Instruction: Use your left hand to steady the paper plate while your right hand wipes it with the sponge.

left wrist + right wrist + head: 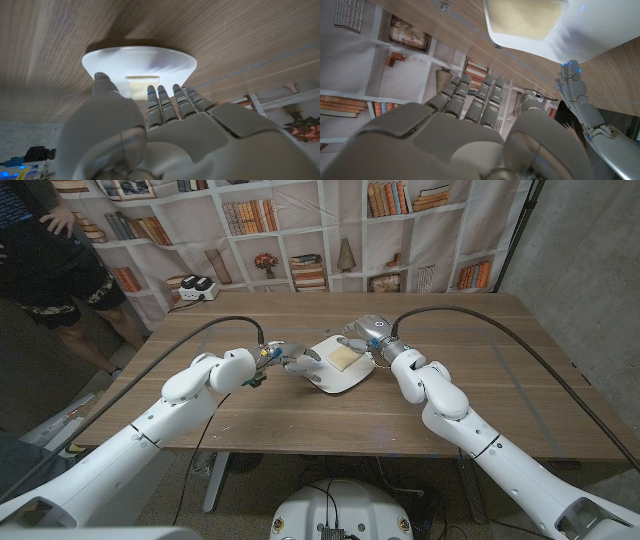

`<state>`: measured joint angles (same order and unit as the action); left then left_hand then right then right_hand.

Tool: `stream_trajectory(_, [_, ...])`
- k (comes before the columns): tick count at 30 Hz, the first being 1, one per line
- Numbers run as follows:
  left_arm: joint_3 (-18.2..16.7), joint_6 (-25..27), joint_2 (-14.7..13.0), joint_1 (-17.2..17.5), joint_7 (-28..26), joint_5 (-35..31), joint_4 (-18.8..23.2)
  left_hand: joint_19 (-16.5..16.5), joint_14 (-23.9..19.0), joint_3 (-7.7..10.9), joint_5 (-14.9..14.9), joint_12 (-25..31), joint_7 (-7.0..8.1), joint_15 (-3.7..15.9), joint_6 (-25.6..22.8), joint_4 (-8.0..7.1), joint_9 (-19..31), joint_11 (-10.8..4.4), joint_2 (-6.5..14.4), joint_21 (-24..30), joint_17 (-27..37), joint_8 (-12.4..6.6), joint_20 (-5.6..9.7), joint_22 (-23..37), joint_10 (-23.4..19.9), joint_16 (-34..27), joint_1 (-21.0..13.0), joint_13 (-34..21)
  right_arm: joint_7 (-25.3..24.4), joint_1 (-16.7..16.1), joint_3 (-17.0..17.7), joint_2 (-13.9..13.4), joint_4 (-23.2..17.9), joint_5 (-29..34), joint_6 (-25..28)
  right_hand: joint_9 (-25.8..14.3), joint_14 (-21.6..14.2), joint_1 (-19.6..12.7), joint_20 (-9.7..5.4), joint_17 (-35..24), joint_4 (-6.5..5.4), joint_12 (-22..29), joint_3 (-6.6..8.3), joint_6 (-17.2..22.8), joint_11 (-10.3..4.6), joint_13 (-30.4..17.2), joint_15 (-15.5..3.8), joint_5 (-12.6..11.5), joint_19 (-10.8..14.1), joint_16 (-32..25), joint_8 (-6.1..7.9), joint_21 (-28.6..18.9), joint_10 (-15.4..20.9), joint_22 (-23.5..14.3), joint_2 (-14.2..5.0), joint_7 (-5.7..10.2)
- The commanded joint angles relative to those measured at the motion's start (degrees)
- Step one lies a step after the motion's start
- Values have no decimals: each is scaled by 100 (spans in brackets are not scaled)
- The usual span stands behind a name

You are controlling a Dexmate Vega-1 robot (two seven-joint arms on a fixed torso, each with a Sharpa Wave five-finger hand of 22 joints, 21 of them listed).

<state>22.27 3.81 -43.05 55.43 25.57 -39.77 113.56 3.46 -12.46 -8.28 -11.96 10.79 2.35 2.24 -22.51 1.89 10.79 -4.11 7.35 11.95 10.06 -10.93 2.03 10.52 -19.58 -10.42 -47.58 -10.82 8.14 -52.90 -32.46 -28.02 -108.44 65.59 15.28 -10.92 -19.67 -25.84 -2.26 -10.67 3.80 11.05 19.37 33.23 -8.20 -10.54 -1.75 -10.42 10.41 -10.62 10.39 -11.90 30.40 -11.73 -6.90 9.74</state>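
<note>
The paper plate (pixel 335 368) lies mid-bench (pixel 480 380) with the sponge (pixel 345 357) on it. The left robot hand (pixel 292 360) reaches its rim; contact is unclear. The right robot hand (pixel 362 335) is beside the plate, fingers apart, grasping nothing.

In the right wrist view the white square paper plate (pixel 580 42) is running off the picture's edge, and the pale yellow rectangular sponge (pixel 525 17) lying in it is being cut by the same edge. In the left wrist view the grey left hand (pixel 165 127) is covering the near rim of the plate (pixel 140 57), leaving only a strip of the sponge (pixel 142 78) showing, and whether its fingertips (pixel 162 92) are touching the rim is impossible to tell. In the head view the right hand (pixel 368 335) is hiding the plate's far corner.
</note>
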Motion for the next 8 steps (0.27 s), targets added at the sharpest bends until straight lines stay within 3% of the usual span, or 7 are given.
stream_trajectory(1, [-90, 25, -45, 160, -59, 10, 160, 2, 13, -21, -6, 24, 12, 265, 23, -8, 18, -35, 4, 22, 23, -20, -16, 33, -7, -12, -13, -5, -98, -86, 21, -28, -129, 17, 117, -16, -54, 35, -15, 3, 38, 47, 7, 39, -5, -15, -15, -22, 56, -32, 49, -54, 9, 2, 5, 7])
stream_trajectory(8, [-88, 6, -39, 173, -75, 29, 133, 1, 16, -21, -6, 28, 6, 268, 5, -10, 18, -45, 8, 22, 23, -31, -18, 33, -6, -13, -14, -5, -43, -57, -13, -56, -160, 97, 122, -16, -54, 41, -11, 3, 41, 55, 8, 43, -10, -15, -3, -22, 54, -30, 54, -54, 16, 4, 5, 14])
